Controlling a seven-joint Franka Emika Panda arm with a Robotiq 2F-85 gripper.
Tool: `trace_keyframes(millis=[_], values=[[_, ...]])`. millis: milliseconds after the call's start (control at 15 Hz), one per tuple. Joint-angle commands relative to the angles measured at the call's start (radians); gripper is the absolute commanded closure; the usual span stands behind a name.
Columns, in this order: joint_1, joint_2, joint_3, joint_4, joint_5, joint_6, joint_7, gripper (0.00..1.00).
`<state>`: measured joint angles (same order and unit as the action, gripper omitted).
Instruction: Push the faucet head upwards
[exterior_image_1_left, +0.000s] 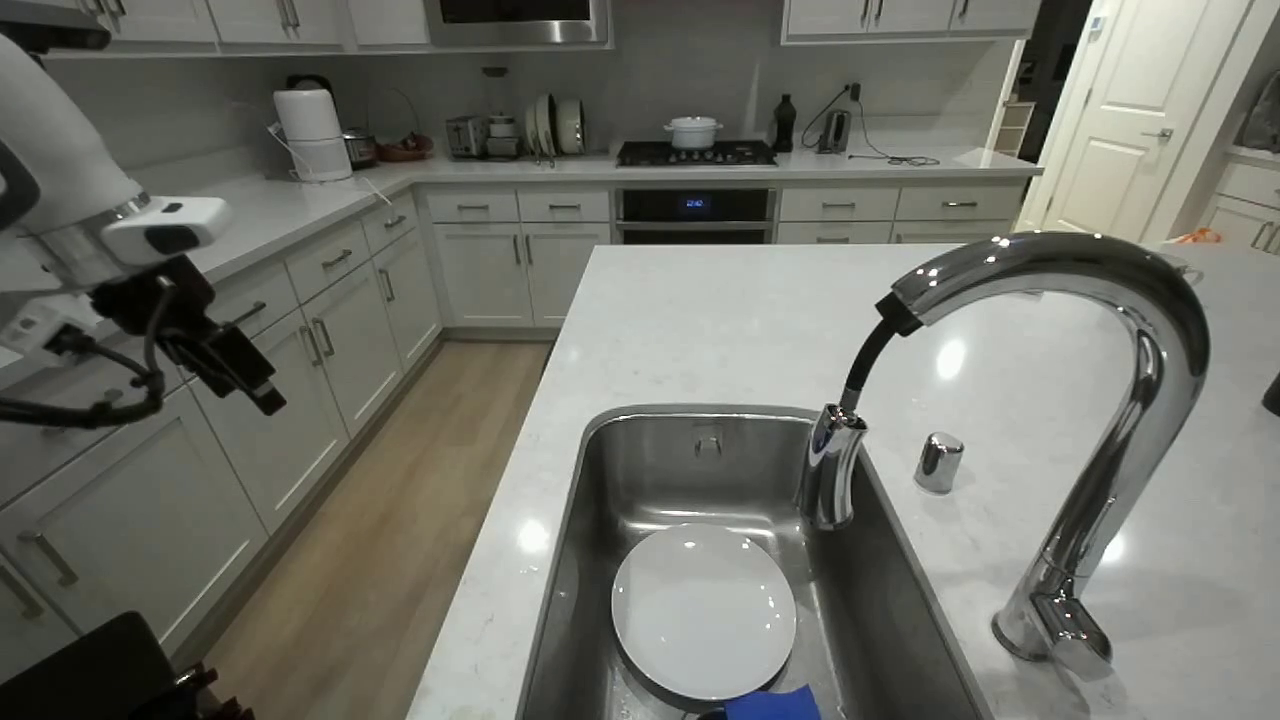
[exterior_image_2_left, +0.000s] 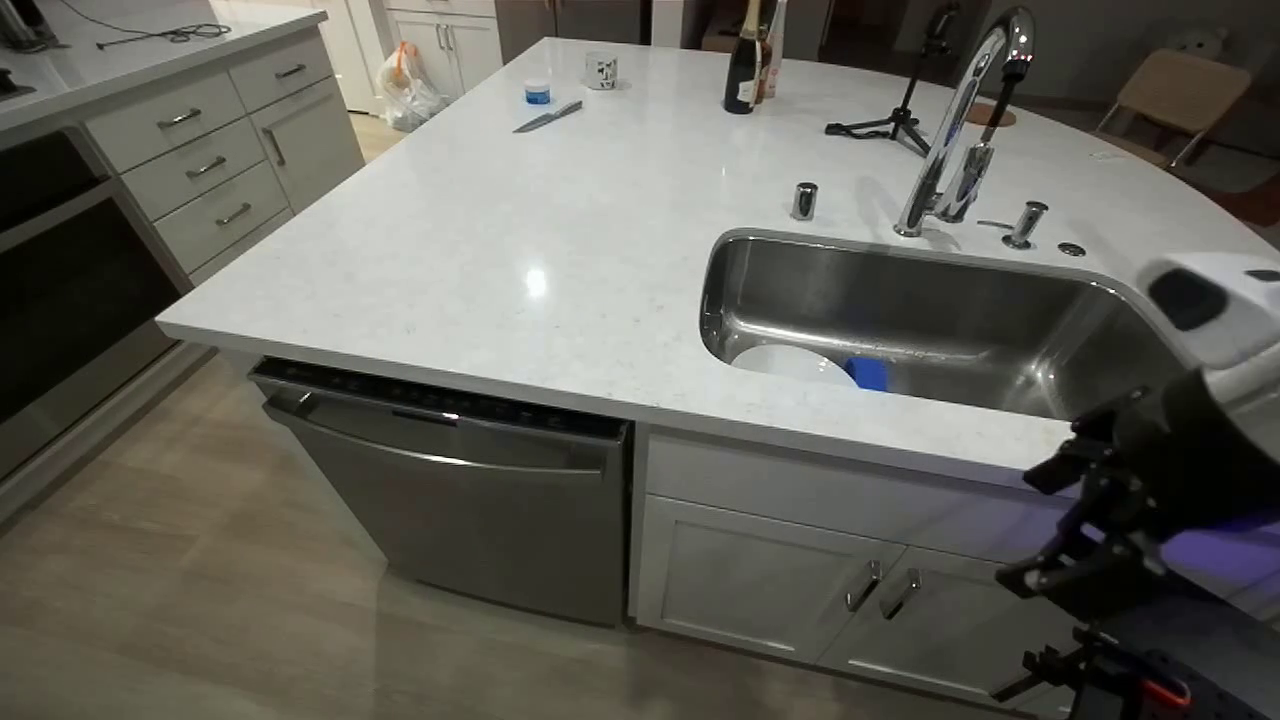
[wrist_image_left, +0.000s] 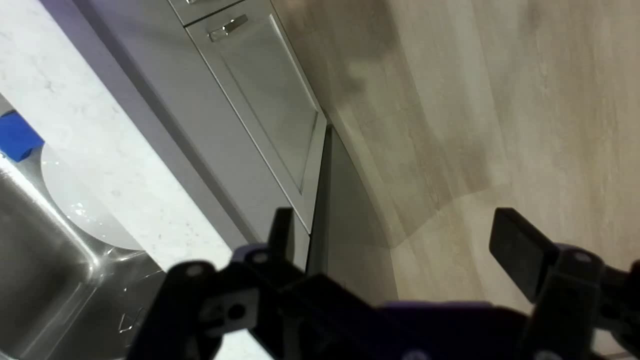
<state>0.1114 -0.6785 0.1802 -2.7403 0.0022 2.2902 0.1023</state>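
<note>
The bottom edge is cropping the sink (exterior_image_1_left: 892, 610) and a blue item (exterior_image_1_left: 773, 706) in an exterior view, and the gripper (wrist_image_left: 397, 232) in the wrist view. In an exterior view, the near countertop (exterior_image_2_left: 780, 412) is hiding part of a plate (exterior_image_2_left: 788, 361), the right edge is cropping the arm (exterior_image_2_left: 1222, 312), and print on a far cup (exterior_image_2_left: 602, 72) is looking illegibly small.

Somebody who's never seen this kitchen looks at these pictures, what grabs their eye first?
Probably the tall chrome gooseneck faucet on the right of an exterior view, its spray head dangling on a black hose. Next, the white plate lying in the steel sink, left of the faucet there. Then the black gripper, open with nothing in its grasp, low in the wrist view.
</note>
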Motion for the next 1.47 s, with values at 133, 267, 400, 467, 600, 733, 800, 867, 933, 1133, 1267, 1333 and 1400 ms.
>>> trace_keyframes(millis=[133,267,400,467,600,733,800,867,933,1133,1267,1333,1400], values=[[-0.104,0.211,0.007,0.063,-0.092,0.242,0.077,0.0],[-0.175,0.266,0.032,0.072,-0.164,0.332,0.163,0.0],[-0.267,0.306,0.075,0.077,-0.283,0.406,0.271,0.0],[-0.319,0.316,0.103,0.082,-0.352,0.426,0.339,0.0],[-0.396,0.331,0.14,0.099,-0.468,0.425,0.45,0.0],[-0.455,0.34,0.168,0.121,-0.545,0.4,0.533,0.0],[-0.476,0.344,0.173,0.129,-0.575,0.397,0.563,0.0],[-0.49,0.347,0.17,0.136,-0.588,0.387,0.574,0.0],[-0.503,0.351,0.165,0.137,-0.594,0.385,0.582,0.0],[-0.508,0.365,0.127,0.135,-0.555,0.388,0.53,0.0],[-0.445,0.385,0.03,0.133,-0.536,0.395,0.476,0.0],[-0.432,0.392,-0.005,0.13,-0.524,0.405,0.446,0.0],[-0.422,0.395,-0.033,0.132,-0.511,0.403,0.415,0.0]])
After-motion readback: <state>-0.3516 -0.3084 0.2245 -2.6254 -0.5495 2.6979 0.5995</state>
